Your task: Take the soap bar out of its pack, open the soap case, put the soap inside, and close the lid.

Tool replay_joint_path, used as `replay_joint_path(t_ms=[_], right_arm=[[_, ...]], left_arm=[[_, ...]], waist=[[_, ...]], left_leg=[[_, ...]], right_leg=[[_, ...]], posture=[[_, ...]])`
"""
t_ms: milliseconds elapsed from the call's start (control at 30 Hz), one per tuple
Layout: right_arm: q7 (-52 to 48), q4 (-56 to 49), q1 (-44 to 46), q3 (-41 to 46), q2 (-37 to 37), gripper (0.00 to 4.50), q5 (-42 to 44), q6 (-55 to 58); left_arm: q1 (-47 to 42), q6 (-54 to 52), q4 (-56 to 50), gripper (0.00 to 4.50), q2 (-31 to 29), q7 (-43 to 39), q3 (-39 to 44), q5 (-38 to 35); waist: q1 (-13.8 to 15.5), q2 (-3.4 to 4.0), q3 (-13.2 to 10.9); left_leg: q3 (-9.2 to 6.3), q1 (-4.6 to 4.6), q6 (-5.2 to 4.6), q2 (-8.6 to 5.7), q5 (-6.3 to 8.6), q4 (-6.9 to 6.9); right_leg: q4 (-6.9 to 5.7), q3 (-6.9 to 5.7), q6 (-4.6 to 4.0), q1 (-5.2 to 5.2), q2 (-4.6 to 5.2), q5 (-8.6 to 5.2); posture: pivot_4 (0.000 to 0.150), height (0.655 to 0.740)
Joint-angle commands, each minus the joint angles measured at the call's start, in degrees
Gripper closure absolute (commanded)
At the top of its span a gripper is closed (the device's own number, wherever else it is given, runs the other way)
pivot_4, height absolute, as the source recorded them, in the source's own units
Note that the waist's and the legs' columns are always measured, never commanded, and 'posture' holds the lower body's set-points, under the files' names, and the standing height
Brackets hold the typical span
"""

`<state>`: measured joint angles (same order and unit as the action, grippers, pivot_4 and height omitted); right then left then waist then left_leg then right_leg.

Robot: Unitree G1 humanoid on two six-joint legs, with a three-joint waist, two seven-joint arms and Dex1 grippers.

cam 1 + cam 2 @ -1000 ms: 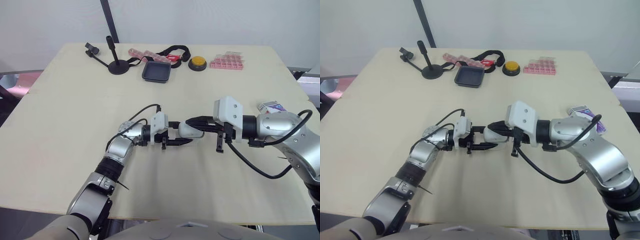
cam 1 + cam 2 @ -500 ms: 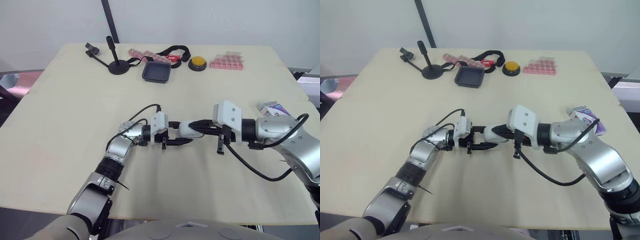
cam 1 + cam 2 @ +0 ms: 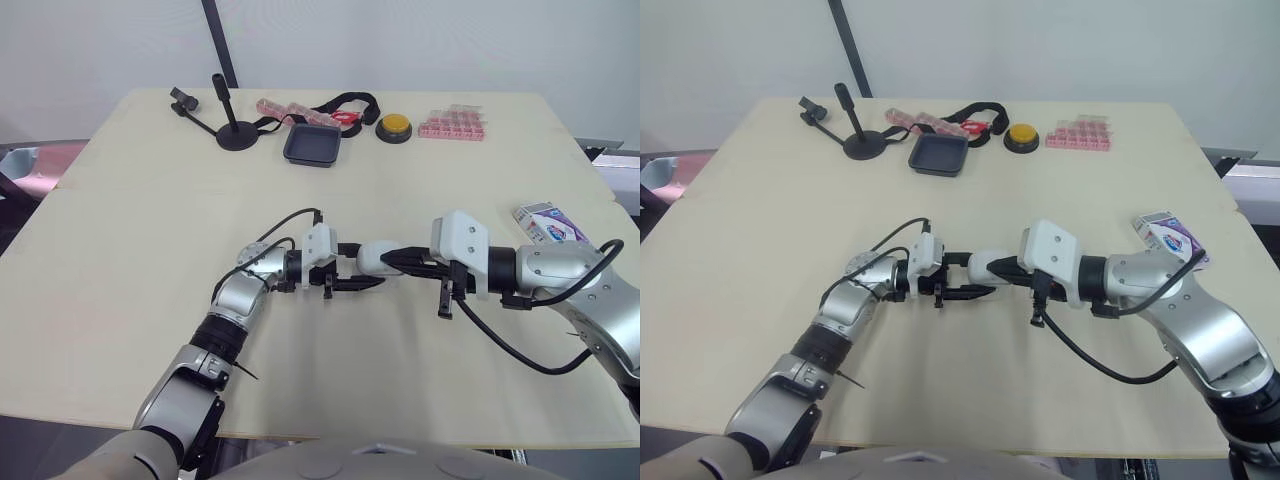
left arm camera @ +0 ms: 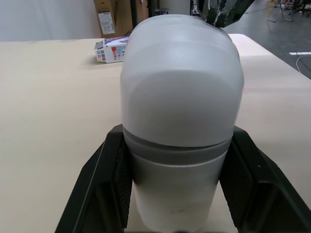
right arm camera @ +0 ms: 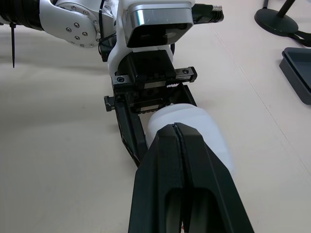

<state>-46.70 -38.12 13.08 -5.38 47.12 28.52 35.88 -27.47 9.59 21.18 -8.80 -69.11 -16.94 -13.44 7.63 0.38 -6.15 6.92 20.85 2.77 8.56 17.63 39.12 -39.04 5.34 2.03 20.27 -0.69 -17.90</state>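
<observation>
The white soap case (image 3: 373, 258) is held lid-closed in the air near the middle of the table, and my left gripper (image 3: 364, 266) is shut on it, one black finger (image 4: 104, 184) on each side. My right gripper (image 3: 393, 262) is shut, fingers pressed flat together, with its tip (image 5: 175, 128) against the case's rounded top (image 5: 199, 127) from the right. The soap pack (image 3: 546, 220), a small white and purple box, lies on the table at the right edge, beyond my right arm; it also shows in the left wrist view behind the case (image 4: 112, 48).
Along the table's far edge stand a black stand with a clip (image 3: 235, 130), a black tray (image 3: 313, 146), a pink pack with a black strap (image 3: 300, 107), a yellow button (image 3: 395, 124) and pink blocks (image 3: 455, 124). Bare tabletop (image 3: 130, 230) stretches left and in front.
My right arm has dropped lower and drawn back to the right, so its shut fingers now sit at the case's right end. The left gripper and the case have stayed put.
</observation>
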Motion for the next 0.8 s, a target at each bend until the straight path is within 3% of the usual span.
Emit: replay_joint_path(t_ms=[33, 600, 700, 800], right_arm=[[1.8, 3.5, -1.3, -0.2, 0.3, 4.48, -1.4, 3.6], [3.0, 3.8, -1.8, -1.4, 1.1, 4.48, 0.0, 8.3], [3.5, 5.1, -2.1, 0.9, 0.0, 4.48, 0.0, 6.1], [-0.1, 9.4, -4.4, 10.8, -2.9, 4.48, 2.7, -4.4]], left_arm=[[0.2, 0.6, -1.8, 2.58, -0.5, -0.5, 0.2, -0.4], [0.1, 0.8, -1.9, 2.58, -0.4, -0.4, 0.5, -0.6], [0.2, 0.8, -1.9, 2.58, -0.5, -0.3, 0.6, -0.6], [0.1, -0.3, -1.9, 2.58, -0.9, -0.5, 1.0, -1.0]], waist=[[0.0, 0.00, 0.0], [-0.1, -0.01, 0.0], [-0.1, -0.01, 0.0], [0.0, -0.11, 0.0]], left_leg=[[0.00, 0.00, 0.00, 0.00, 0.00, -0.01], [0.02, -0.38, 0.08, -0.01, -0.06, -0.39], [0.02, -0.39, 0.09, -0.02, -0.06, -0.40], [0.00, -0.36, 0.09, -0.01, -0.06, -0.41]], right_leg=[[0.01, 0.00, 0.00, -0.01, 0.00, 0.00], [0.53, -0.03, 0.00, -0.44, 0.03, 0.00], [0.59, -0.03, 0.00, -0.47, 0.03, 0.00], [0.60, -0.07, 0.00, -0.46, 0.05, 0.00]], posture=[[0.150, 0.7400], [0.150, 0.7400], [0.150, 0.7400], [0.150, 0.7400]])
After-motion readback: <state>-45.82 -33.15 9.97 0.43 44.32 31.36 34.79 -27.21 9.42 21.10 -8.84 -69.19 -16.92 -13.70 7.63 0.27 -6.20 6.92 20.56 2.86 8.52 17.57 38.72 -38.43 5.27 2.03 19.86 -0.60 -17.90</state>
